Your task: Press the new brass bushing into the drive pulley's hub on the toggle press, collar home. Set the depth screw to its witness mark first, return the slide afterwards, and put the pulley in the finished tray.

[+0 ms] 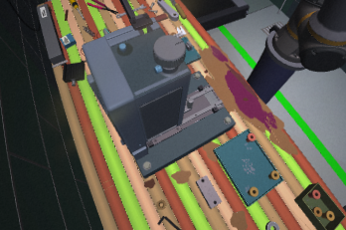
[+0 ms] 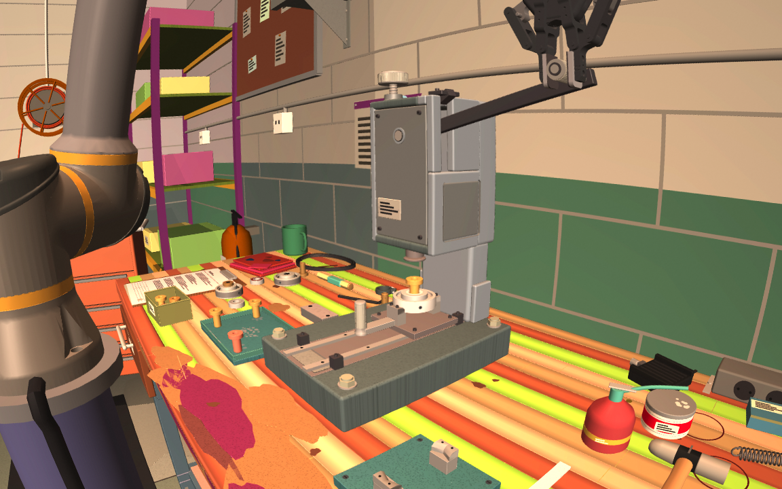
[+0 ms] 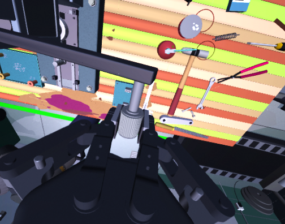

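The knurled grip (image 3: 131,124) at the end of the press lever (image 2: 503,103) sits between my fingers, high above the bench. The dark lever bar runs down from there to the head of the grey toggle press (image 2: 427,182). The depth screw knob (image 2: 393,79) stands on top of the head. Below the ram, the white drive pulley (image 2: 417,299) sits on the slide with the brass bushing (image 2: 413,283) standing proud in its hub. The slide's upright handle (image 2: 359,316) stands further out on the base plate. My gripper (image 2: 559,70) is closed around the lever's knurled grip.
The robot's arm column (image 2: 41,273) rises at the bench's near-left end. A teal fixture plate (image 2: 242,331) with spare bushings lies left of the press. A red oil can (image 2: 608,421), a tin (image 2: 667,413) and a hammer (image 3: 182,82) lie to the right.
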Controlling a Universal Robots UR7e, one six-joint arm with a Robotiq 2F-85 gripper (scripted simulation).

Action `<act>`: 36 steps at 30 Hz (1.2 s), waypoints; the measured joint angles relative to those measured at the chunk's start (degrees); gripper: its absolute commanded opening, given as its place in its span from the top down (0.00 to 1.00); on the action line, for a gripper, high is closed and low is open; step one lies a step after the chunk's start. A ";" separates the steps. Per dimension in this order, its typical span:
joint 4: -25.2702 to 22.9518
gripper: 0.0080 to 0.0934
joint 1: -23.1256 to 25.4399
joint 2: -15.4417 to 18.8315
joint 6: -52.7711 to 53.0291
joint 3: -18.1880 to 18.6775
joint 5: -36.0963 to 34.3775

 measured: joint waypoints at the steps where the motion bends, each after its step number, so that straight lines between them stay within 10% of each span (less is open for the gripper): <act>1: -0.28 1.00 -0.03 0.05 -0.03 0.23 0.00; 36: -10.20 1.00 -0.58 1.99 -0.56 8.09 -0.05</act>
